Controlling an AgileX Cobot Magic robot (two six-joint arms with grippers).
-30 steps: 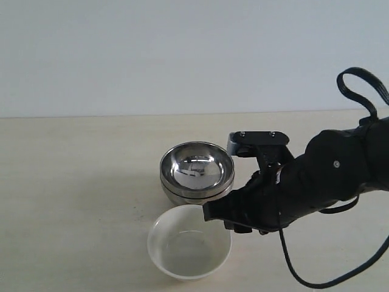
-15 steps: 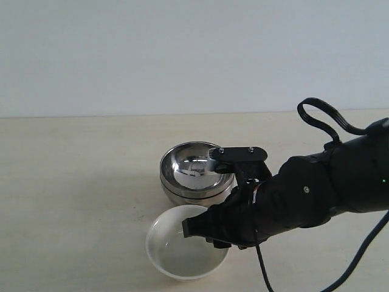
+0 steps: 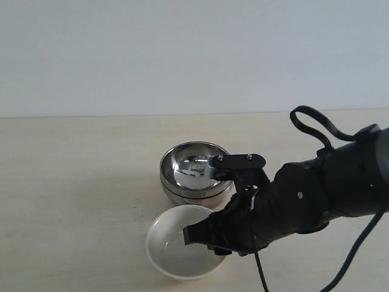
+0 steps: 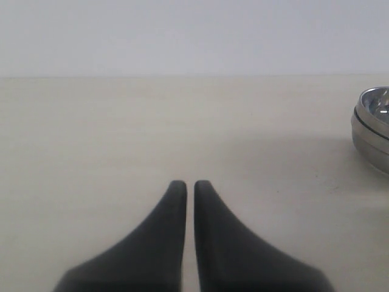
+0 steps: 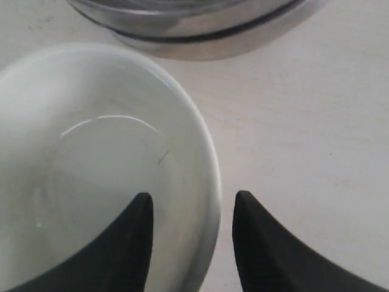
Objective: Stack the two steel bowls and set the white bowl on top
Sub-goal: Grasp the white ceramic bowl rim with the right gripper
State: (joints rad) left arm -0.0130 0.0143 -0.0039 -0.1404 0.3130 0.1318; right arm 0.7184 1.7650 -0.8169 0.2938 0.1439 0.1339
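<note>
Pale wood-toned table (image 3: 79, 182) fills the lower half of the exterior view, with a plain grey wall behind it. On the table, the largest moving thing is the right arm, black, coming in from 3 o'clock and reaching toward 9 o'clock; the right gripper (image 3: 203, 234) at its end sits at the white bowl's rim.

Next in size are the two steel bowls (image 3: 197, 173), already nested one inside the other, just beyond the white bowl (image 3: 176, 249) at its 12 o'clock. The two look very near, possibly touching; I cannot tell which.

What the coming move turns on is shown in the right wrist view: the right gripper (image 5: 188, 237) is parted, one finger inside the white bowl (image 5: 91, 158) and the other outside, with the rim wall between them. Neither finger appears pressed on the rim yet, so I judge the bowl not yet held. Closing should pinch the wall at the bowl's 3 o'clock side; after that the lift goes toward 12 o'clock, over the steel stack. The stack's near rim is the only thing in the way, so the bowl would need height first.

Well off to 9 o'clock, the left gripper (image 4: 189, 188) has its fingers nearly together, holding nothing, the steel bowls (image 4: 372, 128) at the edge of its view. The right arm is plainly nearer.
</note>
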